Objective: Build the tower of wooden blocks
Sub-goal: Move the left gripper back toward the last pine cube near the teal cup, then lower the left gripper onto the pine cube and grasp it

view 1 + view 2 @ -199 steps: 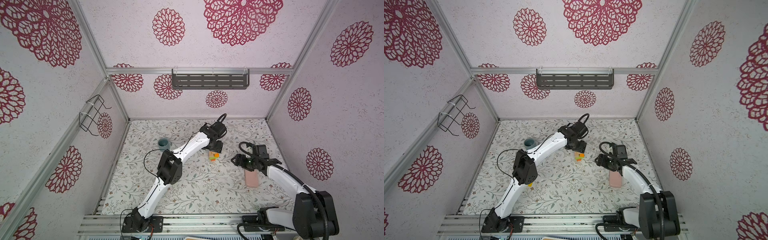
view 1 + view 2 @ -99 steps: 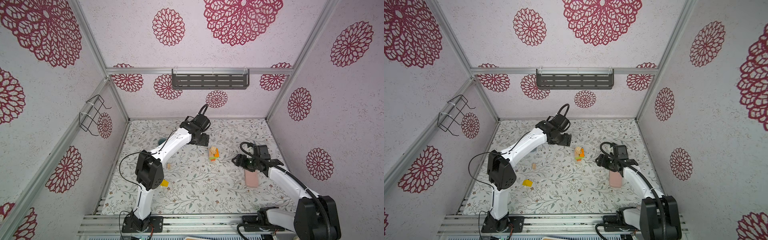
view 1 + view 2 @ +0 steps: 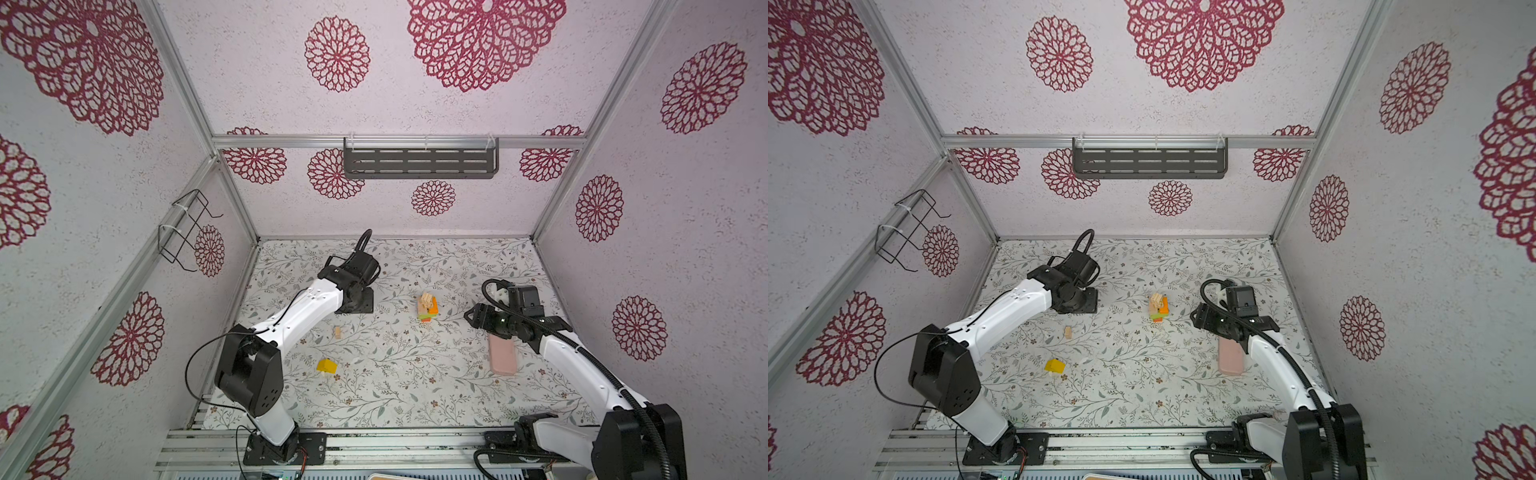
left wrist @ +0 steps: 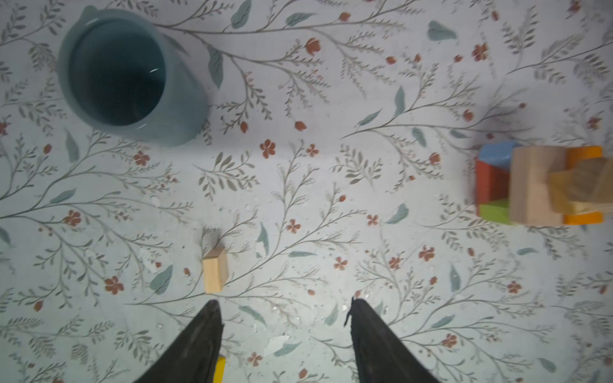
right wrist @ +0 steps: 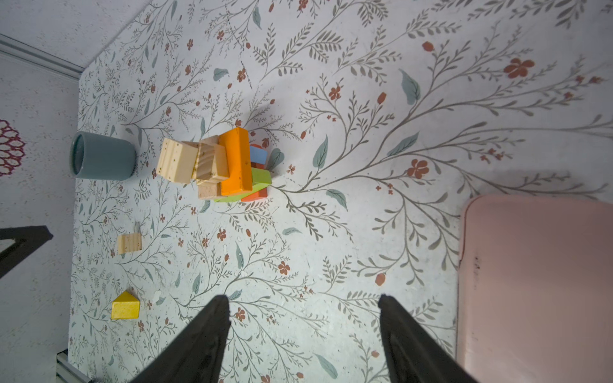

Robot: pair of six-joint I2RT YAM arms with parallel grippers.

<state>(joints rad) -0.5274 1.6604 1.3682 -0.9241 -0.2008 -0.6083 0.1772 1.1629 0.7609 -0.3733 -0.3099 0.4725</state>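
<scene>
The tower (image 3: 427,306) stands mid-table in both top views: red, blue and green blocks low, an orange slab above, plain wood blocks (image 5: 177,160) leaning on top. A small plain wood block (image 4: 215,274) lies just past one fingertip of my left gripper (image 4: 285,303), which is open and empty. In a top view that left gripper (image 3: 356,302) points down, left of the tower. A yellow block (image 3: 326,366) lies nearer the front. My right gripper (image 5: 303,298) is open and empty, right of the tower (image 5: 232,165).
A grey-blue mug (image 4: 122,76) stands at the back left, hidden under the left arm in both top views. A flat pink slab (image 3: 502,355) lies under the right arm. A dark shelf (image 3: 419,162) hangs on the back wall.
My left arm has swung left, away from the tower and over toward the mug, uncovering the loose plain and yellow blocks. The right arm has stayed still.
</scene>
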